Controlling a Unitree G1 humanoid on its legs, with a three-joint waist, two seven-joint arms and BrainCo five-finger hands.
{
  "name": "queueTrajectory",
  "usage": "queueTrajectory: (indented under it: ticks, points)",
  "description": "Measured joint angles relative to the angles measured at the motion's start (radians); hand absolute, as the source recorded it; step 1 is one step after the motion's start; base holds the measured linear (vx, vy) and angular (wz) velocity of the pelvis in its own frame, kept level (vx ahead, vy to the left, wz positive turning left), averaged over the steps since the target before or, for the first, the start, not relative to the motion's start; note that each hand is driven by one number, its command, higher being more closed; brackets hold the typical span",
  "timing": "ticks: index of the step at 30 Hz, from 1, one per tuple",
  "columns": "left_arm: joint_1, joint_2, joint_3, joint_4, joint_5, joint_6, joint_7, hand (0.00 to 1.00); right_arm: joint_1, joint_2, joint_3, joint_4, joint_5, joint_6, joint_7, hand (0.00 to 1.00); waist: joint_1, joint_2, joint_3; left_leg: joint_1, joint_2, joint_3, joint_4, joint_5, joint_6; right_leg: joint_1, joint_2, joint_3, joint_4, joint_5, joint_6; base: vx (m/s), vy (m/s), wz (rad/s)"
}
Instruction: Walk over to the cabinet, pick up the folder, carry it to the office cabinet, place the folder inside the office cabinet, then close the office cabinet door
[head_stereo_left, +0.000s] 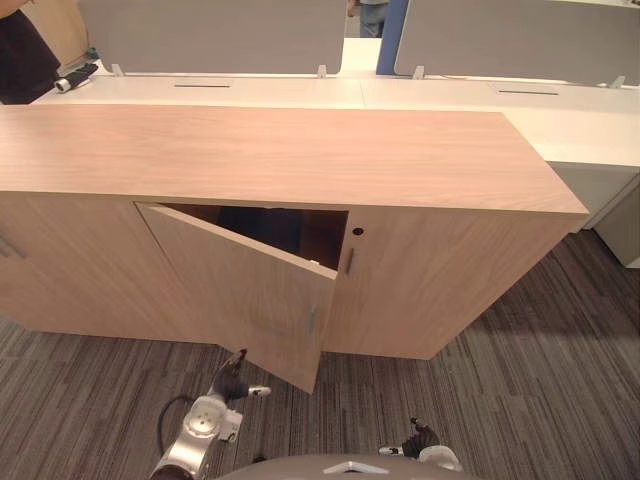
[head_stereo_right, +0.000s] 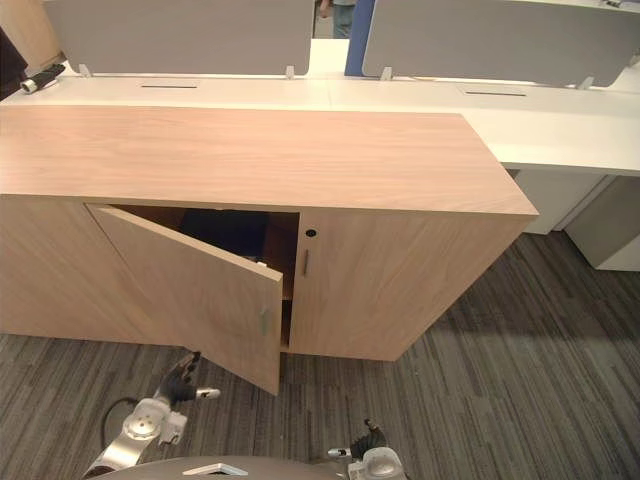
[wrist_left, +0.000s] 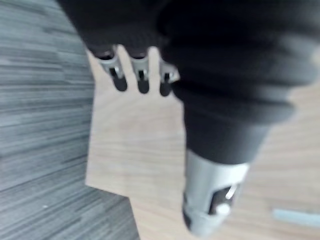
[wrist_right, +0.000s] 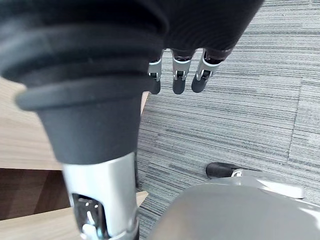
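Note:
The low wooden office cabinet (head_stereo_left: 300, 150) stands in front of me with its middle door (head_stereo_left: 240, 290) swung partly out towards me. Something dark (head_stereo_right: 220, 232) lies in the shadowed opening behind the door; I cannot tell what it is. My left hand (head_stereo_left: 231, 384) hangs low just in front of the door's lower edge, apart from it. Its fingers (wrist_left: 141, 75) are straight and empty, with the door's wood beyond them. My right hand (head_stereo_left: 424, 440) is low at my right side, its fingers (wrist_right: 180, 75) straight over the carpet, holding nothing.
The door's slim handle (head_stereo_left: 312, 320) is near its free edge, and the shut door to its right has a handle (head_stereo_left: 350, 260) and keyhole (head_stereo_left: 357, 231). White desks (head_stereo_left: 560, 110) with grey screens (head_stereo_left: 210, 30) stand behind. A person (head_stereo_left: 20, 50) is at the far left. Grey carpet (head_stereo_left: 520, 380) covers the floor.

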Motion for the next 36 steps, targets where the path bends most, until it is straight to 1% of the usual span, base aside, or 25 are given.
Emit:
queueTrajectory:
  ticks: [3, 7, 8, 9, 10, 14, 17, 23, 26, 29, 33, 35, 36]
  points:
    - [0.02, -0.006, 0.048, 0.093, 0.01, 0.015, 0.01, 0.0, 0.003, 0.007, -0.02, 0.0, 0.002, 0.0, 0.0, 0.0, 0.002, -0.004, -0.001, 0.0, 0.0, 0.0, 0.0, -0.001, 0.001, 0.0, -0.003, 0.0, -0.002, -0.002, 0.002, -0.03, 0.0, 0.0]
    - [0.037, -0.008, 0.109, 0.166, 0.025, 0.032, 0.025, 0.0, 0.008, 0.015, -0.039, 0.001, 0.019, 0.0, 0.0, 0.0, 0.003, -0.01, -0.001, -0.001, -0.004, 0.002, 0.0, -0.004, 0.002, 0.001, -0.007, 0.001, -0.005, -0.001, 0.002, 0.01, 0.001, 0.0]
    - [0.037, -0.008, 0.126, 0.17, 0.031, 0.036, 0.034, 0.0, 0.009, 0.016, -0.04, 0.003, 0.019, 0.0, 0.001, 0.0, 0.005, -0.013, -0.001, -0.001, -0.005, 0.002, 0.0, -0.005, 0.002, 0.001, -0.008, 0.001, -0.005, 0.002, -0.003, 0.04, 0.004, 0.0]
    - [0.036, -0.008, 0.128, 0.172, 0.036, 0.037, 0.037, 0.0, 0.009, 0.016, -0.04, 0.006, 0.02, 0.0, 0.001, 0.0, 0.008, -0.013, -0.002, 0.0, -0.006, 0.003, 0.0, -0.007, 0.003, 0.002, -0.009, 0.001, -0.005, 0.003, -0.003, 0.05, 0.003, -0.01]
    - [0.035, -0.009, 0.136, 0.174, 0.038, 0.037, 0.037, 0.0, 0.009, 0.016, -0.049, 0.009, 0.02, 0.0, 0.001, 0.0, 0.012, -0.013, -0.002, 0.002, -0.007, 0.003, 0.0, -0.007, 0.004, 0.003, -0.01, 0.001, -0.005, 0.009, 0.007, 0.06, 0.0, -0.04]
    - [0.035, -0.02, 0.166, 0.186, 0.047, 0.04, 0.037, 0.0, 0.003, 0.016, -0.065, 0.038, 0.052, 0.0, 0.002, 0.0, 0.016, -0.013, -0.001, 0.01, -0.009, 0.003, 0.0, -0.008, 0.004, 0.021, -0.009, -0.003, -0.014, 0.013, 0.005, 0.06, -0.016, 0.01]
    - [0.031, -0.024, 0.177, 0.187, 0.056, 0.044, 0.037, 0.0, -0.003, 0.015, -0.067, 0.038, 0.068, 0.0, 0.002, 0.0, 0.017, -0.01, 0.018, 0.021, -0.006, 0.003, 0.001, -0.011, -0.001, 0.036, -0.005, -0.005, -0.019, 0.01, 0.001, 0.02, -0.039, 0.02]
    - [0.019, -0.036, 0.221, 0.203, 0.05, 0.046, 0.039, 0.0, -0.016, 0.013, -0.072, 0.039, 0.088, 0.001, 0.001, 0.0, 0.026, -0.011, 0.024, 0.003, -0.008, -0.024, 0.008, -0.007, 0.001, 0.016, -0.001, -0.001, -0.018, 0.011, 0.0, -0.01, -0.033, 0.04]
    - [0.021, -0.036, 0.243, 0.204, 0.043, 0.046, 0.039, 0.0, -0.036, 0.017, -0.079, 0.039, 0.099, 0.0, 0.002, 0.0, 0.028, -0.013, 0.029, 0.006, -0.008, -0.012, 0.008, -0.008, 0.001, 0.008, -0.001, 0.015, -0.019, 0.013, -0.001, -0.03, -0.012, -0.18]
    - [0.027, -0.036, 0.257, 0.205, 0.043, 0.047, 0.039, 0.0, -0.059, 0.019, -0.086, 0.039, 0.125, 0.0, 0.002, 0.0, 0.034, -0.006, 0.033, 0.014, -0.009, 0.007, 0.008, -0.009, -0.001, -0.004, 0.0, 0.056, -0.021, 0.024, 0.0, -0.03, -0.002, -0.34]
    - [0.04, -0.036, 0.277, 0.206, 0.043, 0.047, 0.044, 0.0, -0.062, 0.02, -0.104, 0.048, 0.137, 0.001, 0.002, 0.0, 0.035, -0.004, 0.033, 0.022, -0.009, 0.015, 0.008, -0.012, -0.005, -0.005, -0.001, 0.078, -0.023, 0.029, 0.003, -0.05, -0.011, -0.16]
    - [0.048, -0.036, 0.282, 0.208, 0.043, 0.048, 0.058, 0.0, -0.062, 0.02, -0.105, 0.048, 0.138, 0.002, 0.002, 0.0, 0.039, -0.004, 0.033, 0.023, -0.01, 0.025, 0.008, -0.018, -0.014, -0.009, -0.001, 0.087, -0.026, 0.033, 0.002, -0.05, -0.009, -0.2]
    - [0.052, -0.035, 0.283, 0.209, 0.042, 0.048, 0.06, 0.0, -0.063, 0.02, -0.105, 0.048, 0.138, 0.002, 0.002, 0.0, 0.046, -0.004, 0.033, 0.023, -0.011, 0.029, 0.008, -0.02, -0.017, -0.015, -0.001, 0.097, -0.026, 0.035, -0.001, -0.05, -0.005, -0.21]
